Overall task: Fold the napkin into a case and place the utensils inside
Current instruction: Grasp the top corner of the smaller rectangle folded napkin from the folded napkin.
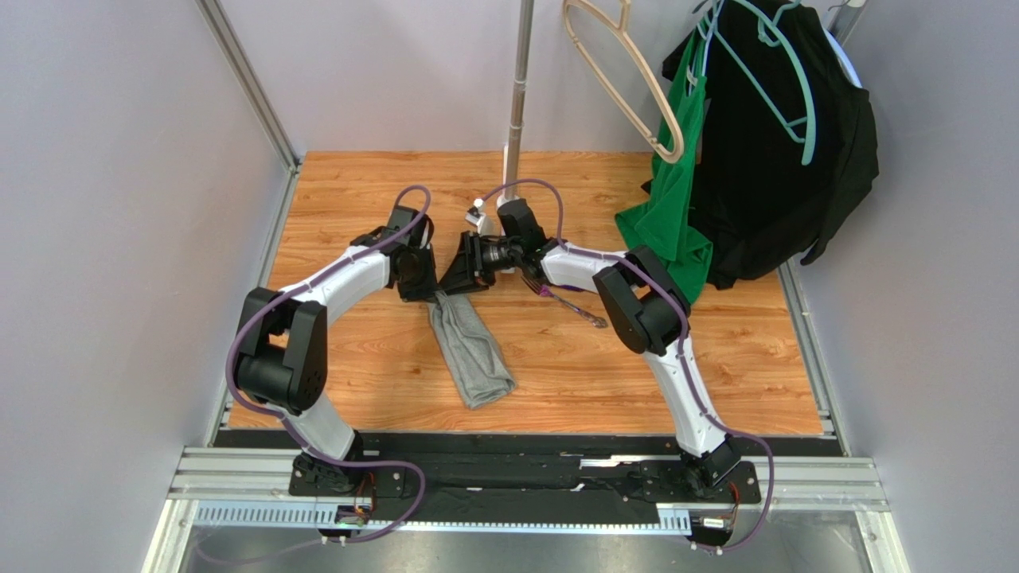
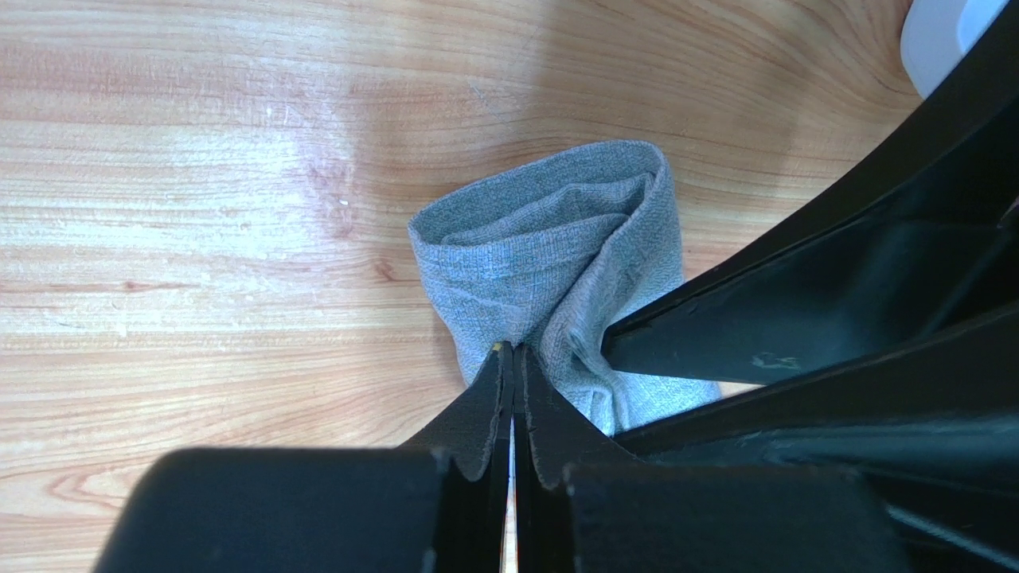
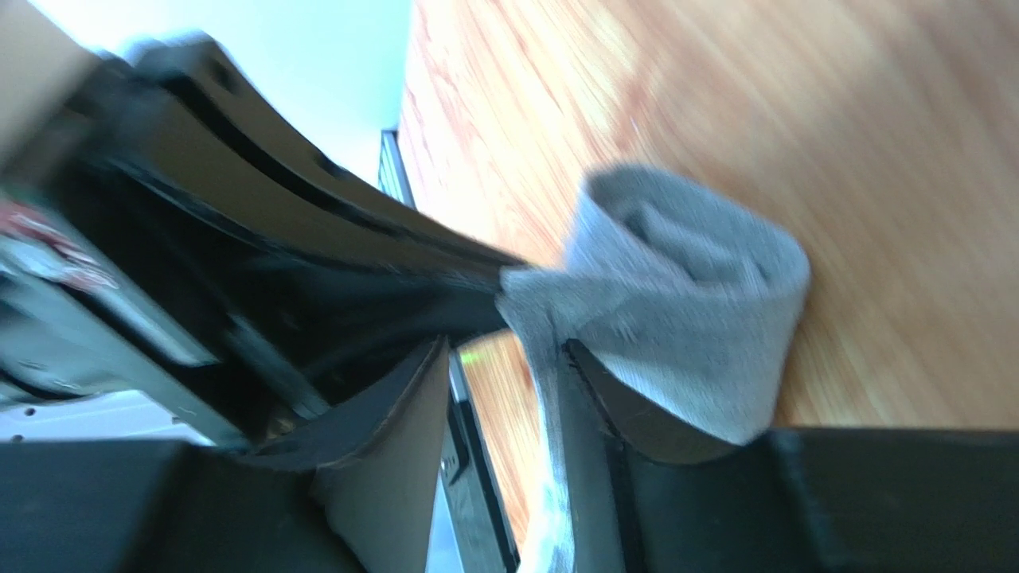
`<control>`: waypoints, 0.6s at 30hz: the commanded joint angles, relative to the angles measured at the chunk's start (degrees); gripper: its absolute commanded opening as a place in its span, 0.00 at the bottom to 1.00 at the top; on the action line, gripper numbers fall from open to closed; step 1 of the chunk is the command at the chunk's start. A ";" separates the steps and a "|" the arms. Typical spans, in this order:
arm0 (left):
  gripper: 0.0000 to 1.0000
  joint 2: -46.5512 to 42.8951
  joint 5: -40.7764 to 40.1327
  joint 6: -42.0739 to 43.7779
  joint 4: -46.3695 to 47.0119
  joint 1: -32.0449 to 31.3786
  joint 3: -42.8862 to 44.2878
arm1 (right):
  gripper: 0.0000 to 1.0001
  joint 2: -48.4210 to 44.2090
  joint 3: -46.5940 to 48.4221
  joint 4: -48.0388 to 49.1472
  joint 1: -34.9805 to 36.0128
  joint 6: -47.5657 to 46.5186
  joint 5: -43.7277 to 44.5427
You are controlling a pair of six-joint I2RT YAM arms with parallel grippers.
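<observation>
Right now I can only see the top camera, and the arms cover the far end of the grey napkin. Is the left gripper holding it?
Observer: Yes. In the left wrist view, the left gripper is pinched shut on the edge of the napkin.
Operator: Is that end lying flat?
Observer: No. It stands open like a little mouth, and you can see folded layers inside.
Operator: What about the right gripper?
Observer: In the right wrist view, the right gripper has its jaws apart, and an edge of the cloth runs down between them.
</observation>
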 commanded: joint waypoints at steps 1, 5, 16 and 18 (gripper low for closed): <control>0.00 -0.91 0.72 -0.69 0.27 0.44 0.12 | 0.38 1.69 4.45 -0.06 -0.28 0.19 -0.66; 0.00 -1.18 1.34 -1.05 0.53 0.62 0.38 | 0.31 3.01 2.62 2.56 0.25 1.68 -1.36; 0.00 -3.55 2.13 -2.71 2.81 0.71 -0.23 | 0.11 4.50 0.85 3.36 2.45 2.82 -0.48; 0.00 -3.99 2.22 -3.07 3.51 0.71 -0.58 | 0.08 4.85 0.24 4.67 2.53 4.22 -0.39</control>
